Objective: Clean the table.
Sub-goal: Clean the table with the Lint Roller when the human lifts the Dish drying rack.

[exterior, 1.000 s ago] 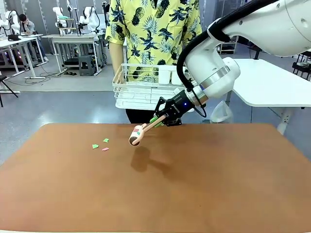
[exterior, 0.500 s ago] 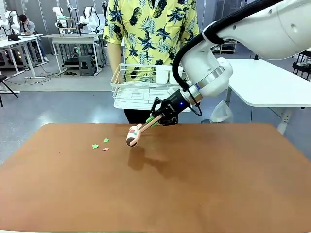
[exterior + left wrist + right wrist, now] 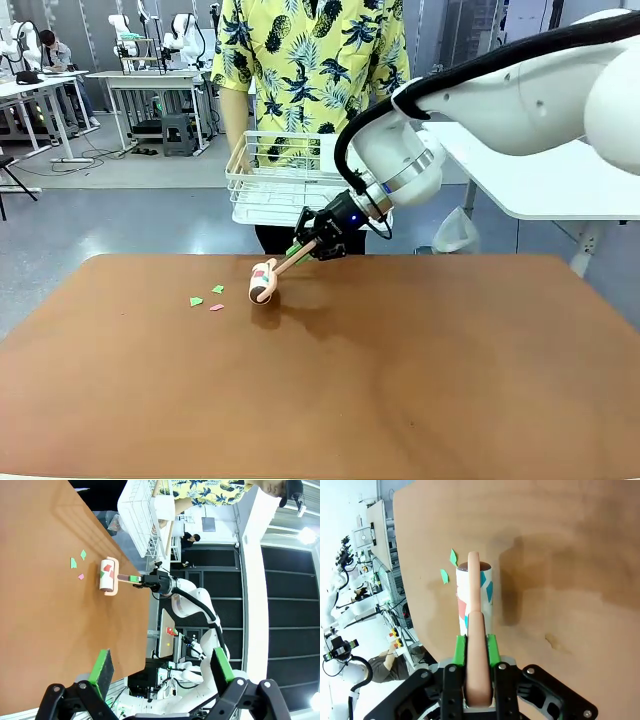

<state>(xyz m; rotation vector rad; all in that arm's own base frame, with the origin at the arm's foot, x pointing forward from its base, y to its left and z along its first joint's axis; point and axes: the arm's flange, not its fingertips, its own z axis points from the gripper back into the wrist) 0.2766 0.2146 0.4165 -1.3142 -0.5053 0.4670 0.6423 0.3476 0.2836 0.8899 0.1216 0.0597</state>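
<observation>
The reddish-brown table carries three small paper scraps, two green and one pink, at its far left. My right gripper is shut on the pink handle of a lint roller. The roller's white head, with coloured bits stuck to it, sits low over the table just right of the scraps; contact is unclear. The right wrist view shows the roller ahead of the right gripper, with green scraps beyond. My left gripper is open, off to the side above the table.
A person in a yellow patterned shirt stands at the far edge with a white wire dish rack in front of them. White-topped tables stand behind on the right.
My right arm has carried the lint roller leftward and slightly lower, closer to the scraps. The scraps have not moved.
</observation>
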